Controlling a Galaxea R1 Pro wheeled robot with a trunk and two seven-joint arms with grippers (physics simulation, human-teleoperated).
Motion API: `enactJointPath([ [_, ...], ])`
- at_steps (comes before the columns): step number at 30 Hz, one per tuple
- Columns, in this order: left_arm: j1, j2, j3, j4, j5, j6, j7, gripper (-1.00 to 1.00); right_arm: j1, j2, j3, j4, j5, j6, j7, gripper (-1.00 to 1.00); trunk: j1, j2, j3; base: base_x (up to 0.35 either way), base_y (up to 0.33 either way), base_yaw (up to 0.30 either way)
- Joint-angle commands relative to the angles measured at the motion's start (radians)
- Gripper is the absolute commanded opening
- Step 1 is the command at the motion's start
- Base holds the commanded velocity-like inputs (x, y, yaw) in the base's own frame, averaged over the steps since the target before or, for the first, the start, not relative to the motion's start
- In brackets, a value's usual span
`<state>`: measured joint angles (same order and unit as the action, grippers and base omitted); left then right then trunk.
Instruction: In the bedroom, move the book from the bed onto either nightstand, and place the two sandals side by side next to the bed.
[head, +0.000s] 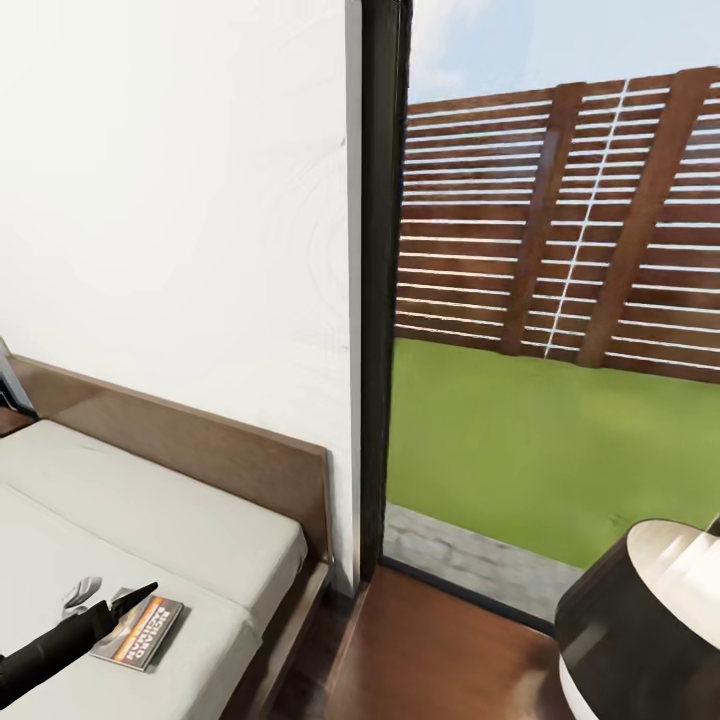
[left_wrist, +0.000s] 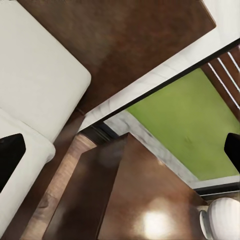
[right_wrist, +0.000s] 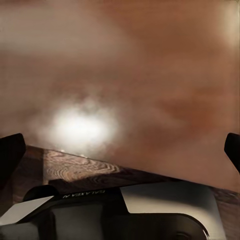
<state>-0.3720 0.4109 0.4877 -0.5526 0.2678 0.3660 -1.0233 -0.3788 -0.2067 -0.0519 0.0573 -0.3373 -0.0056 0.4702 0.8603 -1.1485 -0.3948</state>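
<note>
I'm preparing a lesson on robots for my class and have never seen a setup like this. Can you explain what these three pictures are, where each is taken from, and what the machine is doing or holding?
These are simulator renders from a wheeled robot with two arms.

The large picture comes from its head camera. It looks at a bed with an off-white mattress and a brown headboard, beside a tall window onto grass and a slatted fence. A small book lies on the mattress, and the dark left gripper reaches just over it without holding it.

The other two come from cameras on the wrists. The left wrist view looks down on the mattress corner, the wood floor and the grass. The right wrist view is mostly a blurred brown surface. In both, dark fingertips sit far apart at the edges, so both grippers are open and empty.
</note>
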Motion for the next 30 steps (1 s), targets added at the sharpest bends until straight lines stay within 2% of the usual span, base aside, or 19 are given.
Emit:
enactJointPath([
  [1, -0.001, 0.000, 0.002, 0.000, 0.004, 0.010, -0.003, 1.00, -0.002, 0.000, -0.005, 0.004, -0.004, -0.001, 0.005, 1.00, -0.004, 0.007, 0.002, 0.000, 0.000, 0.000],
  [30, -0.001, -0.001, 0.002, 0.000, 0.004, 0.010, -0.002, 1.00, -0.002, 0.000, -0.005, 0.004, -0.004, -0.001, 0.005, 1.00, -0.115, 0.210, 0.093, 0.000, 0.000, 0.000],
])
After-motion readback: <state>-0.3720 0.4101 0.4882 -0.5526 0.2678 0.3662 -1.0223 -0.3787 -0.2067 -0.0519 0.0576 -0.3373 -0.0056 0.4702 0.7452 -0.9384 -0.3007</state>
